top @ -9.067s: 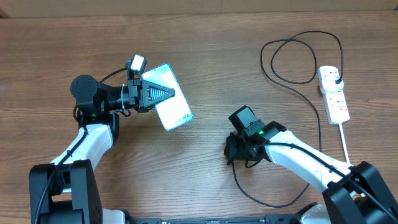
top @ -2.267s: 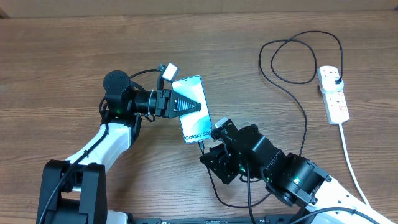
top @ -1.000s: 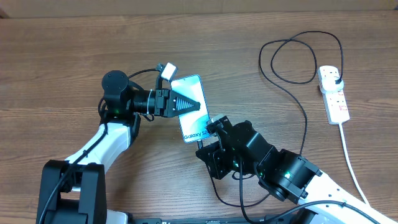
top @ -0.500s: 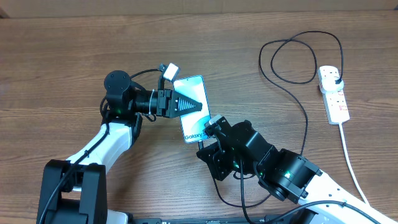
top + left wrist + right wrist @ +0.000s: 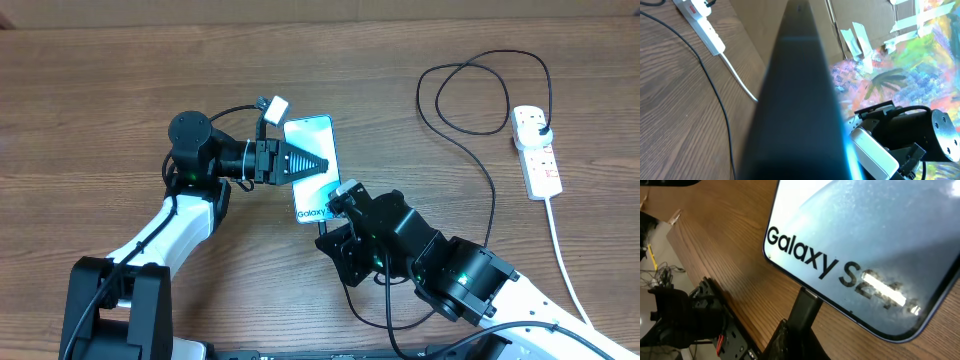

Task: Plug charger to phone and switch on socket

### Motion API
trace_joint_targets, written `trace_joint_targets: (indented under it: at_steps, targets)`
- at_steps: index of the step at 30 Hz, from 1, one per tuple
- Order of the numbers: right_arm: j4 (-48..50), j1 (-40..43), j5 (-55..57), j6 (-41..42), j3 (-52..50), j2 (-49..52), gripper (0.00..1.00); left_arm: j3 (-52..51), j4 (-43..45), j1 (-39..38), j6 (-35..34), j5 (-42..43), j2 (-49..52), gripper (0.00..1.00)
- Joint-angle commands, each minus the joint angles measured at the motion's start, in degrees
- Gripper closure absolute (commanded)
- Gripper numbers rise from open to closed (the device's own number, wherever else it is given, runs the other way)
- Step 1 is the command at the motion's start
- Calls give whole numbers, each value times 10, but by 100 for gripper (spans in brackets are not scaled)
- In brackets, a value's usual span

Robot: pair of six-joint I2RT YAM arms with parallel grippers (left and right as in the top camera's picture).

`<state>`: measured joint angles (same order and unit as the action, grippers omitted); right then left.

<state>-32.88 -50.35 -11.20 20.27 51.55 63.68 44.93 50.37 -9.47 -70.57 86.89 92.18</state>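
The phone (image 5: pixel 312 172) has a light blue screen with "Galaxy" text and is held well above the table. My left gripper (image 5: pixel 322 163) is shut on it from the left. In the left wrist view the phone (image 5: pixel 795 100) is a dark blur filling the middle. My right gripper (image 5: pixel 336 212) is shut on the charger's black connector (image 5: pixel 808 306), whose tip meets the phone's (image 5: pixel 855 235) lower edge. I cannot tell how deep it sits. The charger cable (image 5: pixel 490 190) loops to its plug (image 5: pixel 540 122) in the white socket strip (image 5: pixel 537 158) at far right.
The strip's thick white cord (image 5: pixel 562 250) runs to the front right edge. The charger cable makes a wide loop (image 5: pixel 470 95) at back right and trails under my right arm (image 5: pixel 450 275). The strip (image 5: pixel 699 21) also shows in the left wrist view.
My left gripper has turned the phone and moved it slightly right, so it stands more upright in the overhead view. My right gripper stays at its lower end with the connector.
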Motion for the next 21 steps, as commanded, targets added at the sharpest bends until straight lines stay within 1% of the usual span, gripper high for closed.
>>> trace_joint_targets:
  at_steps: [1, 5, 11, 13, 15, 16, 17, 21]
  targets:
    - [38, 2, 41, 12, 71, -9, 96, -8, 1, -33, 18, 37, 0, 96]
    - [34, 2, 41, 11, 71, -9, 94, -8, 1, -32, 19, 37, 0, 96]
    - [-7, 2, 41, 11, 71, -18, 75, -8, 0, -21, 25, 35, 0, 96]
    - [-29, 2, 41, 12, 71, -25, 66, -8, 0, -21, 24, 21, 0, 96]
    - [-47, 2, 41, 12, 71, -35, 54, -8, 0, -21, 24, 0, 0, 96]
    - [-56, 2, 39, 12, 71, -43, 50, -8, 0, -22, 21, -12, 0, 96]
    - [-66, 2, 36, 12, 71, -54, 43, -8, 0, -24, 15, -26, 0, 96]
    - [-112, 2, 37, 14, 78, -111, 18, -8, 0, -35, 3, -90, 0, 96]
